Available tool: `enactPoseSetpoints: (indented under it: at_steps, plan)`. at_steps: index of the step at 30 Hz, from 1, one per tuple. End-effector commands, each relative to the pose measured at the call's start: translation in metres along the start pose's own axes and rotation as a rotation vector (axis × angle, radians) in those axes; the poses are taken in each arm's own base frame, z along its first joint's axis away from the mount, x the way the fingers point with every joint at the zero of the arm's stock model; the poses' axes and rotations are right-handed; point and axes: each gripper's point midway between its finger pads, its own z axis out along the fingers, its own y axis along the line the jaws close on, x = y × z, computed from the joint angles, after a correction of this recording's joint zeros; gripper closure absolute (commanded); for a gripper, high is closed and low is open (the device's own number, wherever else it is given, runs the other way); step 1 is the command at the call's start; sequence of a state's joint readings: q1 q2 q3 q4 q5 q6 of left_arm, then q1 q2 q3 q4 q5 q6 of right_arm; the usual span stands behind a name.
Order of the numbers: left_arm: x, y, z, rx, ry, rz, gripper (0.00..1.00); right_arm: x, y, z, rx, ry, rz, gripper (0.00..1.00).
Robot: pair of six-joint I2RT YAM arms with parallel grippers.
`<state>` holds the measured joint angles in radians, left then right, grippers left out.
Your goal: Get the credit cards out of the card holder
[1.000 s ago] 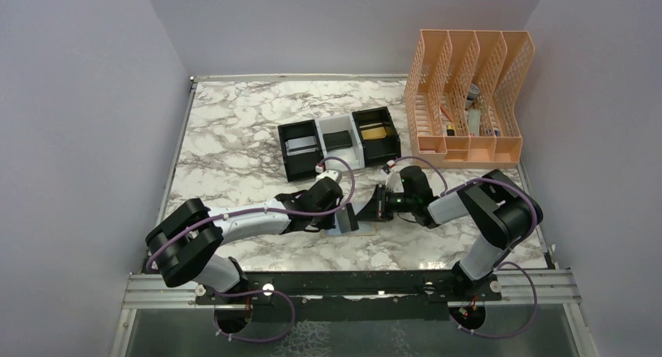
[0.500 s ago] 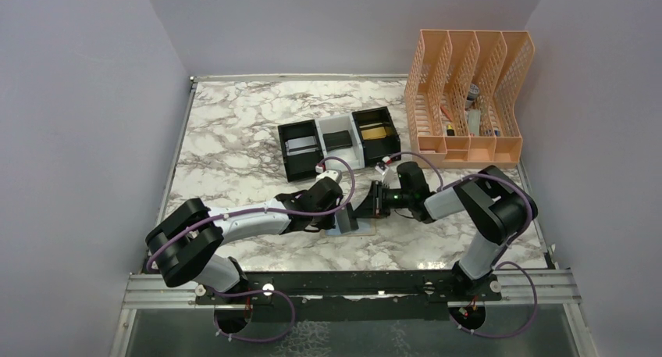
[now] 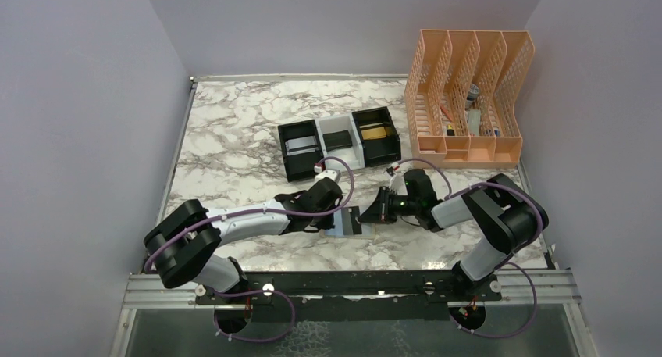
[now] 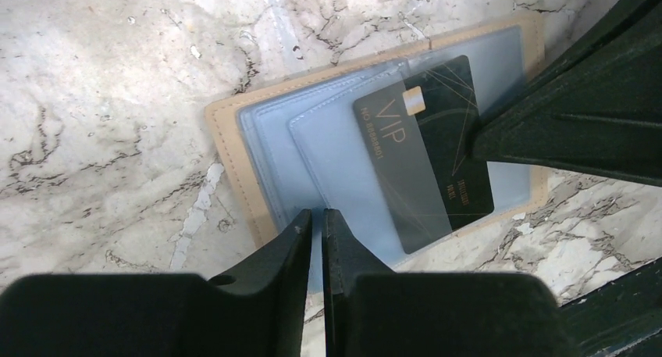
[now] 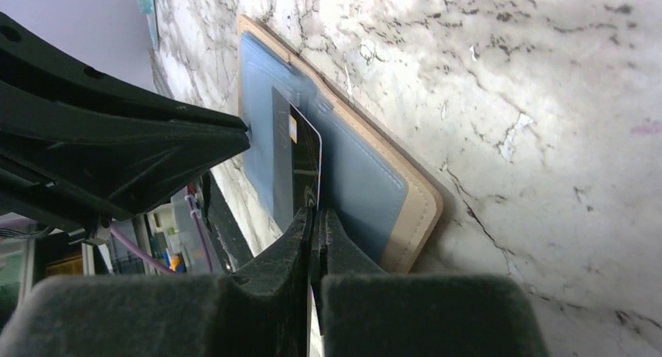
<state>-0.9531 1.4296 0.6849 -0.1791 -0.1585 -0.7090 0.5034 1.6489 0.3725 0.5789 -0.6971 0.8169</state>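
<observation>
Table (image 3: pixel 234 138) of marble; three bins (image 3: pixel 301 169) at upper centre. One holder (image 4: pixel 234 150) open flat mid-frame, clear pocket edge pinched in near-shut left claw (image 4: pixel 318 216). One dark card (image 4: pixel 425 162) half out, edge nipped in shut right claw (image 5: pixel 314 214). Best drawn straight along pocket, low, holder held down.

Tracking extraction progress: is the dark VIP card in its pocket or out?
Partly out. The dark card sits skewed, half under the clear sleeve of the card holder, right gripper pinching its bare edge.
</observation>
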Motion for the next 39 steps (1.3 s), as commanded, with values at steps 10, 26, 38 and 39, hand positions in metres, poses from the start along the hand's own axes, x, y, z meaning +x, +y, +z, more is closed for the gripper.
enactPoseSetpoints:
  at_steps: [10, 26, 38, 39]
  plan:
    - [-0.038, -0.056, -0.022, 0.198, -0.14, -0.011, 0.66, 0.004, -0.001, -0.002, -0.013, -0.019, 0.029, 0.97]
    - [0.026, -0.013, 0.017, 0.009, 0.054, 0.01, 0.92, -0.001, 0.012, -0.002, -0.059, -0.005, -0.003, 0.91]
    - [0.027, -0.006, 0.013, -0.011, 0.05, 0.014, 0.96, -0.008, 0.022, 0.007, -0.115, 0.031, -0.029, 0.84]
    - [0.027, -0.006, 0.013, -0.011, 0.049, 0.015, 0.96, -0.008, 0.022, 0.009, -0.117, 0.037, -0.03, 0.84]
